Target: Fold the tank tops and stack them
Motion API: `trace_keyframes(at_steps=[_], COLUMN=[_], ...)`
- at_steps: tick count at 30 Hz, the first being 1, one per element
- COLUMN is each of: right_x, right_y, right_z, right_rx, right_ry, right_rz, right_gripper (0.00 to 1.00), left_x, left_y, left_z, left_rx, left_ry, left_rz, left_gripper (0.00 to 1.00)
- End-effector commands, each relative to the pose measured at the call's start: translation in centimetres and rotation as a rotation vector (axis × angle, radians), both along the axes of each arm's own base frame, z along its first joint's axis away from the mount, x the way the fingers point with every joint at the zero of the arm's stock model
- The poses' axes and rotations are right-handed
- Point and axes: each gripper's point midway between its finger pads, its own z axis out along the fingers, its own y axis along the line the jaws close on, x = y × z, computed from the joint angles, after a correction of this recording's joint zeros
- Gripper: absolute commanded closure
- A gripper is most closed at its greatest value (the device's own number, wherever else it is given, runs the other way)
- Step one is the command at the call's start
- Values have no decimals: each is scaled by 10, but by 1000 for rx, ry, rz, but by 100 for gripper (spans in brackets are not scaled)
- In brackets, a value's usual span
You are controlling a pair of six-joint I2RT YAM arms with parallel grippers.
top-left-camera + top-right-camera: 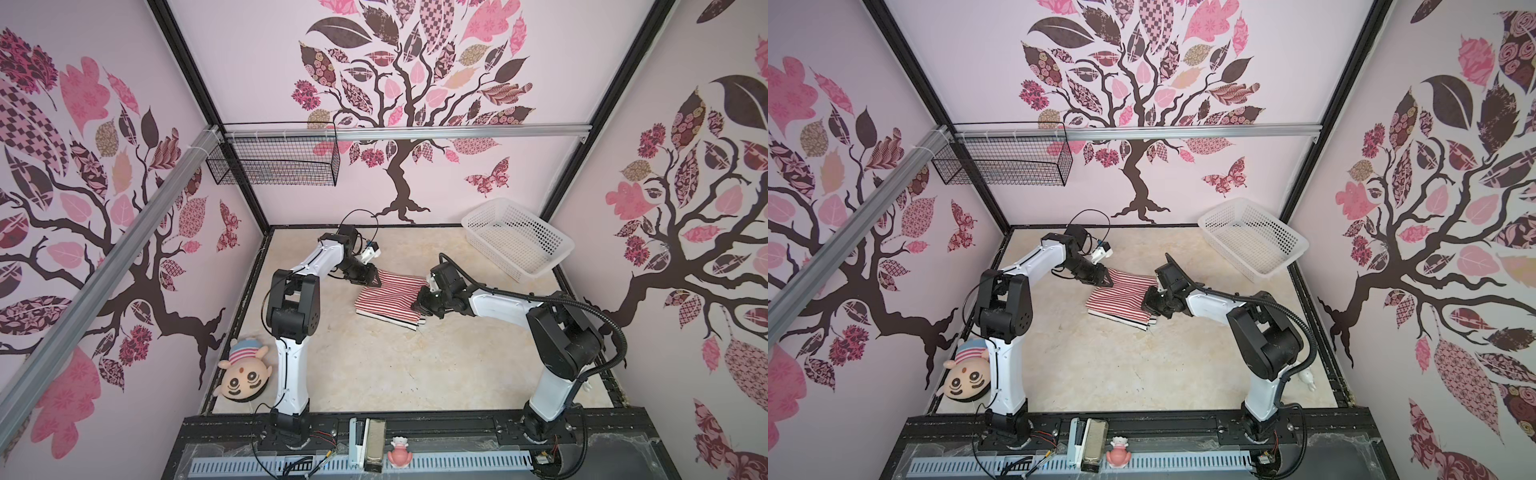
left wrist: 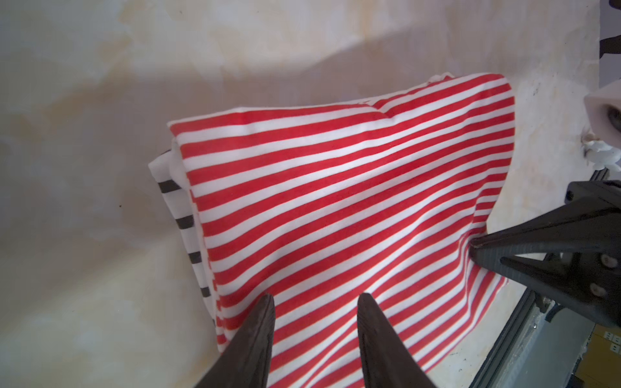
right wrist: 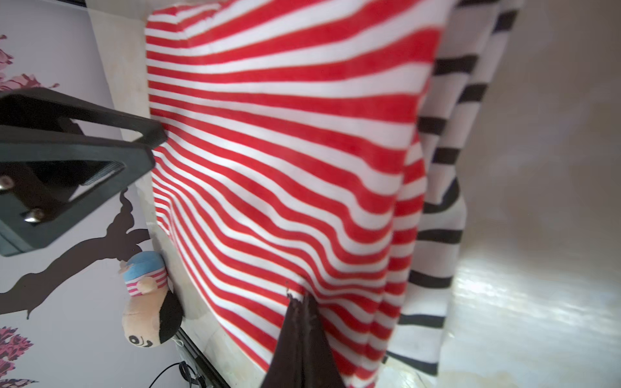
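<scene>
The red-and-white tank top [image 1: 386, 295] [image 1: 1121, 297] lies folded on the table, on top of the black-and-white tank top [image 1: 399, 322] [image 1: 1129, 321], whose stripes show only along one edge [image 2: 186, 221] [image 3: 450, 111]. My left gripper [image 1: 374, 282] [image 2: 316, 299] is open at the red top's far left corner, its fingers apart over the cloth. My right gripper [image 1: 417, 301] [image 3: 299, 297] is shut on the red top's right edge, where the stripes pucker toward its tip. Each wrist view shows the opposite gripper: the right gripper [image 2: 473, 245] and the left gripper [image 3: 158, 147].
A white perforated basket [image 1: 490, 245] stands at the back right of the marbled table [image 1: 374, 365]. A plush doll head [image 1: 245, 374] lies against the left wall near the left arm's base. A black wire basket [image 1: 274, 160] hangs on the back rail.
</scene>
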Motion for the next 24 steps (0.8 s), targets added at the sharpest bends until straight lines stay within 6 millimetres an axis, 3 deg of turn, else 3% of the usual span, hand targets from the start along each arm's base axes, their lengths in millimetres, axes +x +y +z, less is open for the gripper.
trace_keyframes(at_steps=[1,4,8,12,15,24], right_x=[-7,-13,-8,0,3,6], right_y=[-2,-2,-3,-10,-20,-66], right_z=[-15,-26,-11,14,25,41], right_rx=[-15,-13,-29,-57,-60,-60], right_ry=[29,57,19,-42,-63,-91], right_rz=[-6,5,15,8,-13,-101], right_gripper=[98,97,94,79,68,61], left_x=[-4,-8,-11,-5,-7,-47], left_y=[7,12,20,35,44,23], left_z=[-19,-32,-32,-9,-3,-36], left_rx=[29,69,89,-8,-34,-90], left_ry=[16,32,40,-34,-48,106], left_rz=[-11,-12,3,112,144,97], left_gripper=[56,56,56,55,54,54])
